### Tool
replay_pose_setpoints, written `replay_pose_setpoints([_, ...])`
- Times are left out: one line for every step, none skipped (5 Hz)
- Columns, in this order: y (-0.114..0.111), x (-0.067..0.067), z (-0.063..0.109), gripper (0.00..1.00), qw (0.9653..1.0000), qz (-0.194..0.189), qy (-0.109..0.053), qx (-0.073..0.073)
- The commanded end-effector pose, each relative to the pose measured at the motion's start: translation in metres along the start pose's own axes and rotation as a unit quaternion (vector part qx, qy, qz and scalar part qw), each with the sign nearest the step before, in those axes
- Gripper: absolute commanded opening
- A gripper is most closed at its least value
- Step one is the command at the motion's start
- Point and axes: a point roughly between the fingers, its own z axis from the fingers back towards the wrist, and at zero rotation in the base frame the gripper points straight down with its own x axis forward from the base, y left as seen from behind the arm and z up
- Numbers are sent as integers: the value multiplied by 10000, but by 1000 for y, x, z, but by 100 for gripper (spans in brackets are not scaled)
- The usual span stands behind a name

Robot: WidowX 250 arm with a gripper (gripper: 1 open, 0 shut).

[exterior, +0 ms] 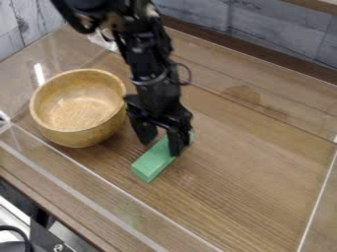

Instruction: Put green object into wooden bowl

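Note:
The green object (pixel 153 164) is a flat bright green block lying on the wooden tabletop, just right of the wooden bowl (pixel 53 126). The bowl is round, light tan and holds nothing. My black gripper (pixel 160 140) points down over the block's far end. Its jaws are open, with one finger on each side of that end. The tip of the block is partly hidden behind the fingers (pixel 176 142), and I cannot tell whether they touch it. The arm rises from the gripper toward the upper left.
A low clear plastic wall (pixel 93 210) runs along the front of the wooden table (pixel 250 148), with another at the right edge (pixel 322 192). A grey plank wall (pixel 283 30) stands behind. Dark cables (pixel 20 236) hang at the lower left corner.

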Motion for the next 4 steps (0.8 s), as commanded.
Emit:
replay_pose_setpoints([8,5,31,100,9992,195,-334,-24])
replay_pose_setpoints([2,2,43,100,9971,603,-469,-27])
replay_pose_setpoints([-4,0,51,100,9941,925,-561,26])
replay_pose_setpoints([-5,10,61,100,9926,1040,-613,85])
